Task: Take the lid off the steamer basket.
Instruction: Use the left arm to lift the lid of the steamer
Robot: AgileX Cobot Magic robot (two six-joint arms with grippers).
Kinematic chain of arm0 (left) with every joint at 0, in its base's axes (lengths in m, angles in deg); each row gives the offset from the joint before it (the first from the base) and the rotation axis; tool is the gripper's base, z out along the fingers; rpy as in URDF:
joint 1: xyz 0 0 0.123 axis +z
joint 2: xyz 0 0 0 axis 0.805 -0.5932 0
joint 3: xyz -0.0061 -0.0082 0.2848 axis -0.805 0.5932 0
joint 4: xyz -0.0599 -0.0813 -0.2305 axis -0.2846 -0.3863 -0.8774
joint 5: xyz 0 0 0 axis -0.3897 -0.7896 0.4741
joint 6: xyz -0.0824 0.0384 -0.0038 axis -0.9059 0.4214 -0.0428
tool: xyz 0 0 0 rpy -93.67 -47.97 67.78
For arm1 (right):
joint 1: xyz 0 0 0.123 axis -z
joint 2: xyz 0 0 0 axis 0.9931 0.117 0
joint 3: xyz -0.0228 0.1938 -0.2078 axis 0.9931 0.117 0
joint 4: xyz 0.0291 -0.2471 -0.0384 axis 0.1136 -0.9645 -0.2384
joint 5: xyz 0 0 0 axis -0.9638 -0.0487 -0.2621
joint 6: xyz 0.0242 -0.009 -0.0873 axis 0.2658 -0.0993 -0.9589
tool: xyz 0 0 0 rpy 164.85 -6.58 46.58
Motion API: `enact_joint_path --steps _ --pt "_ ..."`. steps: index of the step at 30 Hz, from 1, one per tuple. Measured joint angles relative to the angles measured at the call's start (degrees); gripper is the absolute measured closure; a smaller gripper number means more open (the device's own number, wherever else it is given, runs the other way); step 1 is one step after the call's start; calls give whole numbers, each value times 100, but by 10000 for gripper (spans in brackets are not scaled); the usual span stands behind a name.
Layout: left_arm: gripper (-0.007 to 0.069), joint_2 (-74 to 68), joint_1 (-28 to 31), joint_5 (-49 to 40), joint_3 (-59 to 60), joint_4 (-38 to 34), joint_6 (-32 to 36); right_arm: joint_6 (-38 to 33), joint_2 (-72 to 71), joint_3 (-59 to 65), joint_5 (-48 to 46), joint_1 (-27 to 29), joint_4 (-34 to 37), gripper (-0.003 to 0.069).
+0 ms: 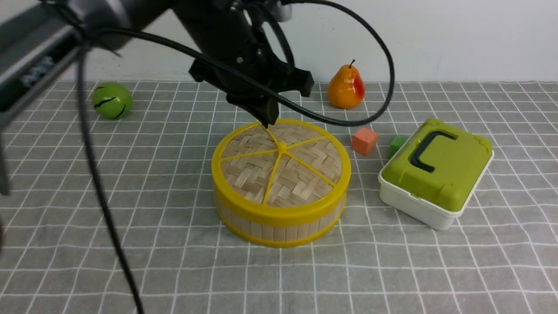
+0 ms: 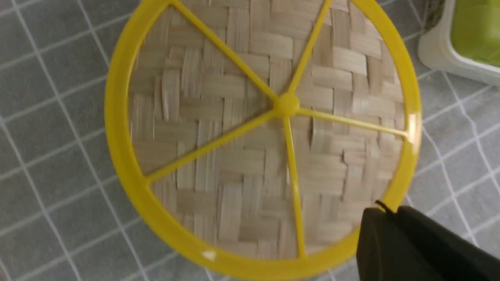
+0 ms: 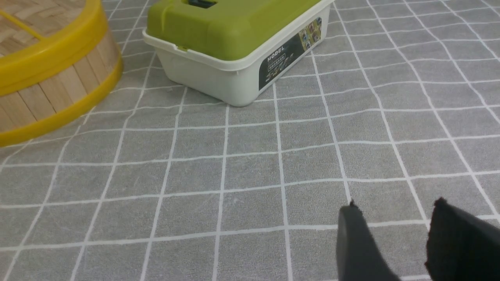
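the left pincer [image 1: 267,118] hangs tip-down at the far edge of the lid [image 1: 281,163], its dark fingers [image 2: 386,234] hovering over the yellow rim. they are neither clenched on that rim nor resting against it; the fingers are nearly shut, empty and clear above the lid. the lid sits flat and fully seated on the steamer basket [image 1: 279,226] in the middle of the checked cloth [image 1: 174,261]. from here i judge three risks. a hold on one edge only, away from the centre knob [image 1: 282,147], may let the disc tip and slip free as it rises. a snug rim may drag the light basket up with it, or shove it toward the orange cube [image 1: 364,141] close by. the black cable [image 1: 331,118] drooping over the far side may also catch. the right pincer [image 3: 396,203] is released, grasping nothing, low over bare cloth and well apart from the basket. counted: one lid, one basket, one orange cube, one green cube [image 1: 397,145], one pear [image 1: 346,86], one green ball [image 1: 112,100] and one white box [image 1: 418,205] with one green cover [image 1: 436,168].
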Motion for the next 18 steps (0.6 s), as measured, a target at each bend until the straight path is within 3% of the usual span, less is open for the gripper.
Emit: enact_joint_path --steps 2,4,9,18 --pt "505 -296 -89 -21 -366 261 -70 0 0 0 0 0 0 417" --pt "403 -655 -227 -34 -739 616 -130 0 0 0 0 0 0 417" --pt "269 -1002 -323 -34 -856 1107 -142 0 0 0 0 0 0 417" --pt "265 -1567 -331 -34 -856 1206 -153 0 0 0 0 0 0 417"
